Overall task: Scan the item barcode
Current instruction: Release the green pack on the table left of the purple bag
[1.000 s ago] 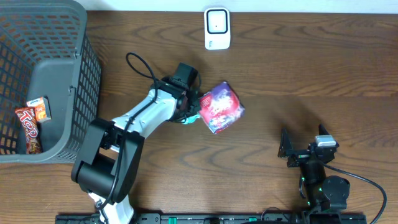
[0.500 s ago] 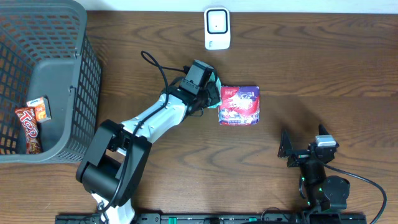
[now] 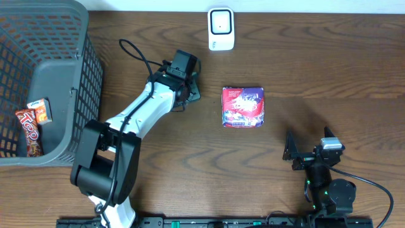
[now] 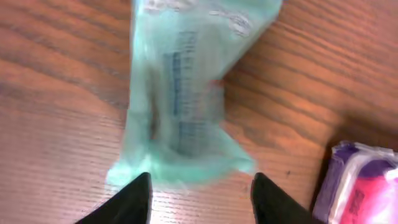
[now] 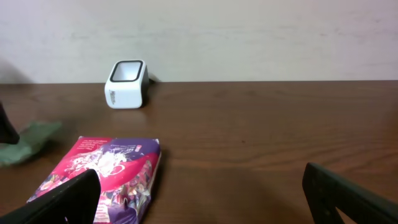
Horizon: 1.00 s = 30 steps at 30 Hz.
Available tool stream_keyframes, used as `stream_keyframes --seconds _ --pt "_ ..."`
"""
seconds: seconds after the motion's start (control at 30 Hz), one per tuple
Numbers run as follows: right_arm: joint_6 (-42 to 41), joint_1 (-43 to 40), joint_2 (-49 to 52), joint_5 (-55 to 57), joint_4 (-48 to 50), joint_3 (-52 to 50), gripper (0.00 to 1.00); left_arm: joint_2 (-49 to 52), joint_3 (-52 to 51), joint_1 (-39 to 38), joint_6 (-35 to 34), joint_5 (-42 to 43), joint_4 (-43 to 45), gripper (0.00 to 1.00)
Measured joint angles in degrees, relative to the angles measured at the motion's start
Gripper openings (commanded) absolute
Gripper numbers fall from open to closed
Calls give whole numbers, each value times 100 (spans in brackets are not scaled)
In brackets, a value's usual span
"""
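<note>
I see the snack bag (image 3: 243, 106) lying flat on the desk (image 3: 329, 69), its red and purple printed face up, with nothing gripping it. It sits near the middle of the desk, on the near side of the small white scanner (image 3: 221, 28), which stands at the far edge. The bag and the scanner are well apart.

My left gripper (image 4: 202, 185) is spread, with its two dark fingers apart and nothing pinched between them. From the overhead view it hangs just left of the bag, not touching it. In the left wrist view a pale green packet (image 4: 180, 106) lies on the wood right ahead of the fingertips. That picture is blurred, so I cannot tell whether its near edge touches them. The corner of the bag shows at the lower right of that view.

My right gripper (image 5: 200, 179) is spread wide and empty, raised at the near right of the desk and well apart from the bag.

On the left stands a grey mesh basket (image 3: 88, 69) with two candy bars (image 3: 28, 132) in it.
</note>
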<state>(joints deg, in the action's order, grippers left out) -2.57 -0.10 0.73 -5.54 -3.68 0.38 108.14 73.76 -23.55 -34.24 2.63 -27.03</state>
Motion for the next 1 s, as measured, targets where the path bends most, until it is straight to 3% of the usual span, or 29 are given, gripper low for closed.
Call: stream_keyframes --seconds 0.27,0.37,0.5,0.93,0.97,1.0 --pt "0 0 0 0 0 0 99 -201 385 -98 400 223 -15 60" --pt "0 0 0 -2 0 0 99 -590 420 -63 476 297 -11 53" --pt "0 0 0 0 0 0 99 -1202 487 120 577 275 -4 52" --pt "0 0 0 0 0 0 99 -2592 879 1443 1014 -46 44 53" --pt "0 0 0 -2 0 0 99 -2723 964 1633 1032 -107 81 61" --pt "0 0 0 -2 0 0 99 -2839 1027 1803 1043 -162 151 63"
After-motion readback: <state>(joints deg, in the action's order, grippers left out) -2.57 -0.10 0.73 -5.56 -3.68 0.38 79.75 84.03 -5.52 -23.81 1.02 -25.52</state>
